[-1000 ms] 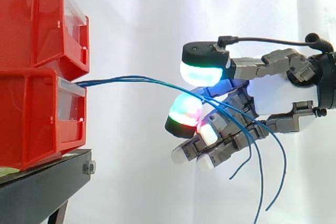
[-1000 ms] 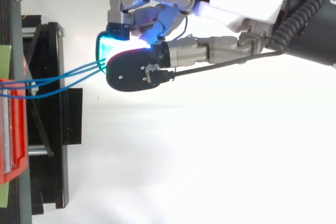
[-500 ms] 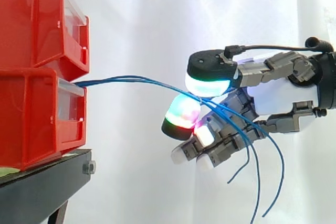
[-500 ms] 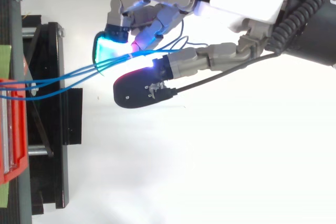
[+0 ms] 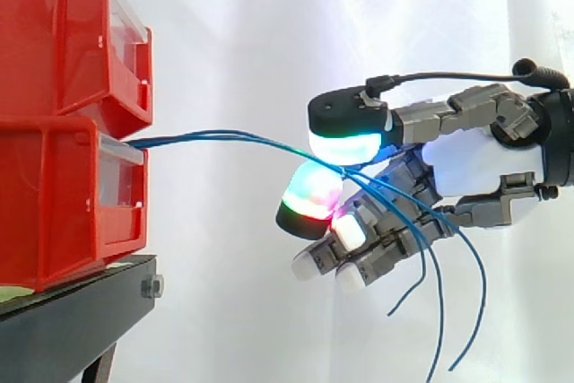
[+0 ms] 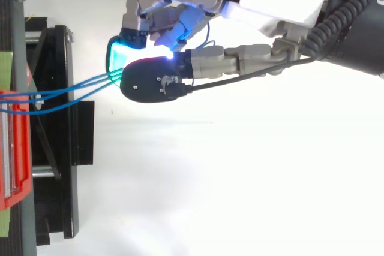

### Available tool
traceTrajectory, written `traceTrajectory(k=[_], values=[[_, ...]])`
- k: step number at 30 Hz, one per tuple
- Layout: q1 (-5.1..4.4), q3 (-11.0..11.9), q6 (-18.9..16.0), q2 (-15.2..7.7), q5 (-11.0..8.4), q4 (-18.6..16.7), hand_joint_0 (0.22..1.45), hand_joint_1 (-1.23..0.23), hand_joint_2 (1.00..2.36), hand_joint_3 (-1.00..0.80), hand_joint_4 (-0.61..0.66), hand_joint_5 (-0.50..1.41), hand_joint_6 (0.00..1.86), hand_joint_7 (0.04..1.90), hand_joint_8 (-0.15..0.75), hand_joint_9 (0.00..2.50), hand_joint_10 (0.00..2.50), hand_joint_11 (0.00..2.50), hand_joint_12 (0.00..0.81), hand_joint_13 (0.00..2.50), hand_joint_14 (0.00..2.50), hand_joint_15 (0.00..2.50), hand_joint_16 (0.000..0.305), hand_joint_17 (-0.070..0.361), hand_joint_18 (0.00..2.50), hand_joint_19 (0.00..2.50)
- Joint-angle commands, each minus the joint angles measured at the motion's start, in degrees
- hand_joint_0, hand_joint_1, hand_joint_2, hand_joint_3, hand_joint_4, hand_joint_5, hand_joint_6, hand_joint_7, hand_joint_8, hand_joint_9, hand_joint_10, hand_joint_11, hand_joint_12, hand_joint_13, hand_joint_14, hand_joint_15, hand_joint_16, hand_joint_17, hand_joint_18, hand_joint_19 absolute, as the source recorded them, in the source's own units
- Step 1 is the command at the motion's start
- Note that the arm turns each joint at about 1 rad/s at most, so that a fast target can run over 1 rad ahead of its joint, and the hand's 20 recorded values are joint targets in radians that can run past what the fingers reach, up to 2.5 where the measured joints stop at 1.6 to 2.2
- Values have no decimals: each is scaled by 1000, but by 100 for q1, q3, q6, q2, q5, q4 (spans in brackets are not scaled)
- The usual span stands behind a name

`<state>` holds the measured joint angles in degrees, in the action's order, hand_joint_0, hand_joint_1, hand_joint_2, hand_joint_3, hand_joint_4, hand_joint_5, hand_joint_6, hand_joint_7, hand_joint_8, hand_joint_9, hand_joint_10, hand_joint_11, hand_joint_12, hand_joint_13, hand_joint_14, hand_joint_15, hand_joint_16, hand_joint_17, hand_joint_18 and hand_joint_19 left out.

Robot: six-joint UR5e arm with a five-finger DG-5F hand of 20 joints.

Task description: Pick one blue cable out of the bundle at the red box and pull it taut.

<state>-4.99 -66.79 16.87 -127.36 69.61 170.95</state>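
You have the hand at the right of the side view, its upper glowing pad pressed down against a lower one, with the blue cables pinched between them. Both views let you tell that several strands run between the pads. The cables leave the front of the lower red box at the left, which sits on the black stand, and run in a gentle curve to the pads. Their loose ends hang past the curled fingers toward the lower right.
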Motion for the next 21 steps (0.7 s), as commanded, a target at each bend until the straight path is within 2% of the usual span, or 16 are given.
traceTrajectory(k=[1,7,13,21], values=[[7,0,0,1,0,0,587,-616,1015,-135,190,-72,762,1011,352,997,12,604,370,471,7,176,54,122,554,291],[-2,0,0,1,0,0,574,-755,1017,-151,180,-86,769,1016,340,962,11,629,361,459,7,177,53,118,550,282],[-11,0,0,1,-9,9,584,-827,1021,-145,184,-99,792,1049,320,930,12,642,345,443,8,178,49,111,528,275],[-20,0,0,1,-9,0,582,-793,1019,-192,217,-106,809,1031,316,933,14,655,345,441,7,176,49,111,529,297]])
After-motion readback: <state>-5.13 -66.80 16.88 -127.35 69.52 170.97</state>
